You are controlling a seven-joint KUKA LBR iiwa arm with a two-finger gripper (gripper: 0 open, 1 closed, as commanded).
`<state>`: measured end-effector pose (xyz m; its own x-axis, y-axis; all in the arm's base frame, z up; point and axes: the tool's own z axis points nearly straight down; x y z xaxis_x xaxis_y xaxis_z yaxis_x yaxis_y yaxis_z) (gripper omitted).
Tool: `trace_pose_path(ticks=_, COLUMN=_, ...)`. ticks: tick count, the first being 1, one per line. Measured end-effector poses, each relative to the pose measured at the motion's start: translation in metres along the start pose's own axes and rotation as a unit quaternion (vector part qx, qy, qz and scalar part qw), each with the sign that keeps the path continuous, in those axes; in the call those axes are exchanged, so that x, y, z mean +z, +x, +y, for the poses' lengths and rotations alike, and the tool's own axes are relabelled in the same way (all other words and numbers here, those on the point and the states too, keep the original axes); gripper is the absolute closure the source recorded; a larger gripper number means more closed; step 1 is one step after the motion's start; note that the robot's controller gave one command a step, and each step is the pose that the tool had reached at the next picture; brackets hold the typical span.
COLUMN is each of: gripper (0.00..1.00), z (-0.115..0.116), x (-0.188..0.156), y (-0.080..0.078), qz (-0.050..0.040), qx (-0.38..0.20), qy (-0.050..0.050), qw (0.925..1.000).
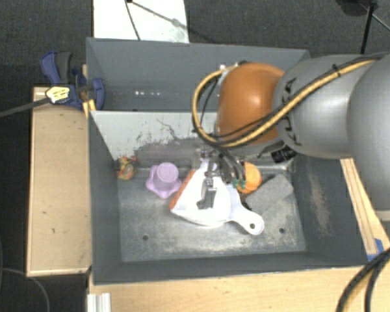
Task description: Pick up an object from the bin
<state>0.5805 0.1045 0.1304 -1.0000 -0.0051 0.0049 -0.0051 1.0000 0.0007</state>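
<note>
Where the arm [351,109] leans in from the right, its orange cover [247,99] hangs over the back half of the bin [201,249]. The gripper [208,190] is down low over a white scoop-like piece [214,216] lying near the middle of the floor. From where I stand, the gripper's tip sits against the top of that white piece. Whether the jaws are open, closed or biting on it I cannot tell, because the wrist hides too much.

The white piece has a short handle [251,225] with a hole in it, pointing toward the front right. Just to its left, touching or nearly touching its edge, stands a pale purple cup-shaped thing [162,179]. Just right of the gripper, tucked under the wrist, is a small orange round thing [251,178]. A tiny yellow-and-red thing [125,168] lies well off in the back left corner, close against the sloping wall.

All four lie in the back and middle, so the widest open floor runs along the front wall and down the right side.
</note>
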Motion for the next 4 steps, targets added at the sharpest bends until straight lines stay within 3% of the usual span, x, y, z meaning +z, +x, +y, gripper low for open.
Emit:
trace_pose_path(ticks=1, gripper=0.0, z=0.0, x=-0.005, y=-0.002, qz=-0.0039, qx=0.001, qy=0.0, qw=1.0)
trace_pose_path(ticks=2, gripper=0.0, z=0.006, x=0.034, y=0.046, qz=-0.0052, qx=-0.019, qy=0.0, qw=0.9998)
trace_pose_path(ticks=3, gripper=0.0, z=0.009, x=0.052, y=0.062, qz=-0.0002, qx=-0.026, qy=0.0, qw=0.9997)
trace_pose_path(ticks=4, gripper=1.0, z=-0.008, x=0.061, y=0.058, qz=0.0009, qx=0.152, qy=0.0, qw=0.9884)
